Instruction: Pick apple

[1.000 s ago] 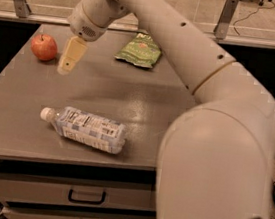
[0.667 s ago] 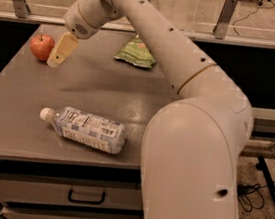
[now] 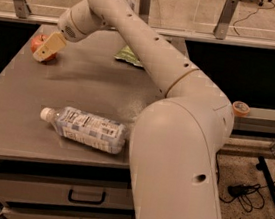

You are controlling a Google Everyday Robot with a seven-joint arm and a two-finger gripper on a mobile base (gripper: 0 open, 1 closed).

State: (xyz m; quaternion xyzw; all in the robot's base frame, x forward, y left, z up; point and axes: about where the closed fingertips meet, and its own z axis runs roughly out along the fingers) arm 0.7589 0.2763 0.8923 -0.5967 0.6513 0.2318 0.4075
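Just the one camera on this rig. It sat high on the near side of the tabletop, tilted down and facing across it toward the railing posts at the back. The arm was super close to the lens and filled the lower right. The claw was way out at the far left corner, overlapping the apple. Drawer fronts ran along the bottom edge.

Nothing can be read. The label on the water bottle bears print too fine to make out. The gripper is against the apple, at the far left of the counter.
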